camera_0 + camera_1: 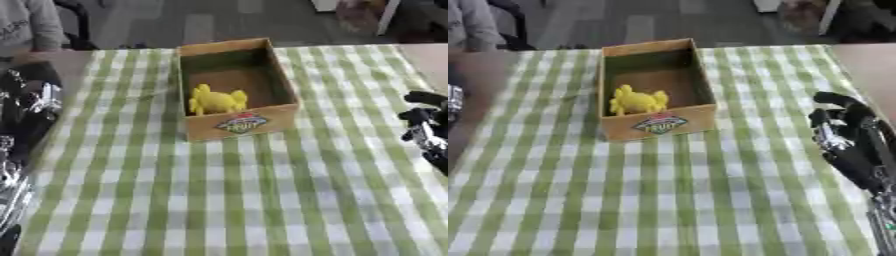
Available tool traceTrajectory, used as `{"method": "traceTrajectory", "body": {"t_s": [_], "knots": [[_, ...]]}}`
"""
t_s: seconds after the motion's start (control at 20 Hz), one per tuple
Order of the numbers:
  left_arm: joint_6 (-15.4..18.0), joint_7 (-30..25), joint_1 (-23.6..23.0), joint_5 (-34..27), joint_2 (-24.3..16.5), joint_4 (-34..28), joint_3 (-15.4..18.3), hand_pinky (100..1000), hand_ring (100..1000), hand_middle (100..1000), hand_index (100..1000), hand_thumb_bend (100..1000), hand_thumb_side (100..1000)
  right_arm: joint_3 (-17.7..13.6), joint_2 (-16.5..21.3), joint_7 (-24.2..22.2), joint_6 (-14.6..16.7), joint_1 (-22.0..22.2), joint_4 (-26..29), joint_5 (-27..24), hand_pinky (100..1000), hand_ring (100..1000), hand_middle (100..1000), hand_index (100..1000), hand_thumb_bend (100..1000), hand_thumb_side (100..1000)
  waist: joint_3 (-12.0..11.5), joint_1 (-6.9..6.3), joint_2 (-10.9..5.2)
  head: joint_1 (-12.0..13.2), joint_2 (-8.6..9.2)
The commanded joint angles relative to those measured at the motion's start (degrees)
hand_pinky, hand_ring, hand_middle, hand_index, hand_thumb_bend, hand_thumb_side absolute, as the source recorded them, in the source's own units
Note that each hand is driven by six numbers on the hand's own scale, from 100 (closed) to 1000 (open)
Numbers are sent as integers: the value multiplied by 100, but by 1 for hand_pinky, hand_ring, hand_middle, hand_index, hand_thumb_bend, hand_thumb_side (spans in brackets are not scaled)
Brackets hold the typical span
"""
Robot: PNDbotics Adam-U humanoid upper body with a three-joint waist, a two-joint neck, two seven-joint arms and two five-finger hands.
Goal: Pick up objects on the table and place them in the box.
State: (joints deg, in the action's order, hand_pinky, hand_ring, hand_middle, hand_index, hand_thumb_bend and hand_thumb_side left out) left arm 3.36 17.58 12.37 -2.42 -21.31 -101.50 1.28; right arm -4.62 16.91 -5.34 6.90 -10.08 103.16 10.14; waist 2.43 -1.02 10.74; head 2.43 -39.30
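Observation:
A brown cardboard box (pixel 238 125) with a printed label on its front wall stands on the green-and-white checked cloth, a little behind the middle. Inside it, against the front wall, lies a yellow toy (pixel 216 100) of lumpy shape. My right hand (pixel 846 137) hovers at the right edge of the table, well to the right of the box, open with relaxed fingers and holding nothing. My left hand (pixel 28 97) shows as black and silver parts at the left edge, apart from the box.
The checked tablecloth (pixel 227 200) covers the table in front of the box, and no loose object shows on it. Bare table surface (pixel 872 65) shows at the far right. A person in grey (pixel 26 25) sits beyond the far left corner.

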Motion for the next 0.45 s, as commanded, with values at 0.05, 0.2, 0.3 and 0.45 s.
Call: {"method": "traceTrajectory", "body": {"t_s": [0.05, 0.2, 0.3, 0.45], "knots": [[79, 111, -10, -4, 129, -21, 135, 648, 923, 539, 712, 131, 384, -55, 59, 42, -1, -43, 114, -98, 476, 696, 780, 840, 100, 595, -25, 11, -67, 7, -47], [132, 130, -42, 20, 242, 3, 146, 647, 923, 539, 711, 106, 360, -52, 58, 54, 0, -30, 121, -127, 474, 692, 778, 837, 100, 594, -61, 23, -71, 16, -88], [159, 120, -61, 38, 289, 11, 145, 647, 922, 538, 710, 100, 358, -51, 55, 62, 5, -28, 127, -146, 473, 690, 778, 836, 100, 591, -78, 33, -70, 18, -96], [183, 125, -68, 54, 349, 11, 157, 647, 920, 536, 710, 127, 371, -59, 56, 76, 8, -44, 136, -161, 472, 688, 778, 835, 100, 590, -79, 40, -58, 22, -85]]}}
